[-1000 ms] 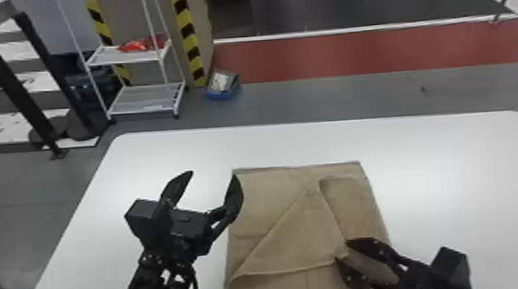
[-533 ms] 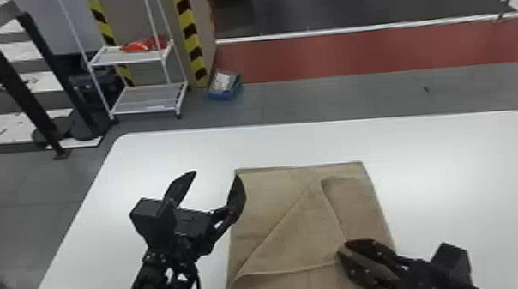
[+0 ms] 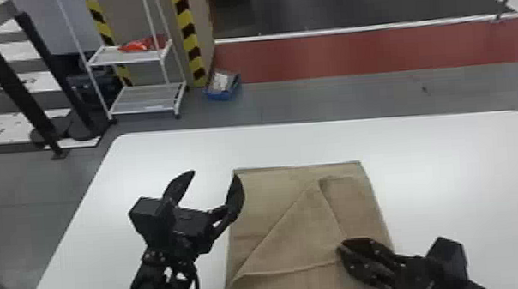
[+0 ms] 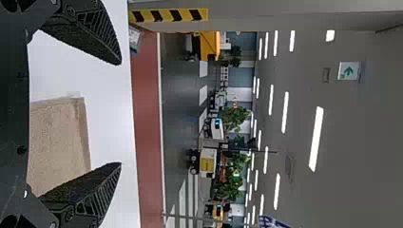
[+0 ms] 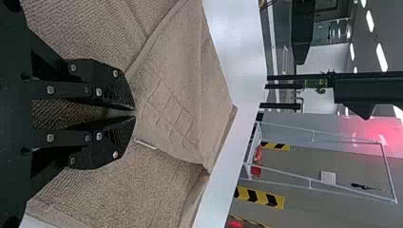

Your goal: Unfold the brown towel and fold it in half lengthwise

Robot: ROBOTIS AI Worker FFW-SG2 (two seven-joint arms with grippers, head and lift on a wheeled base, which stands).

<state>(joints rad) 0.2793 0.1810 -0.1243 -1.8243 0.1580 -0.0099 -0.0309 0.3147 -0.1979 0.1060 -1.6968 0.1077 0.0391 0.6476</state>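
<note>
Right gripper (image 5: 135,113) pinches brown towel (image 3: 294,238) at near right; left gripper (image 3: 215,174) wide, left. Peel low, slow, pinch firm, no dragging.

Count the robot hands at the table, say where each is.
2. Left hand: open, by the far left corner of the brown towel. Right hand: shut on the edge of the towel's folded-over flap, over its right side, nearer the robot.

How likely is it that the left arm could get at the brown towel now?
Likely yes: the left hand hangs open by the far left corner of the towel, nothing visible between them, and the right hand is at the flap.
</note>
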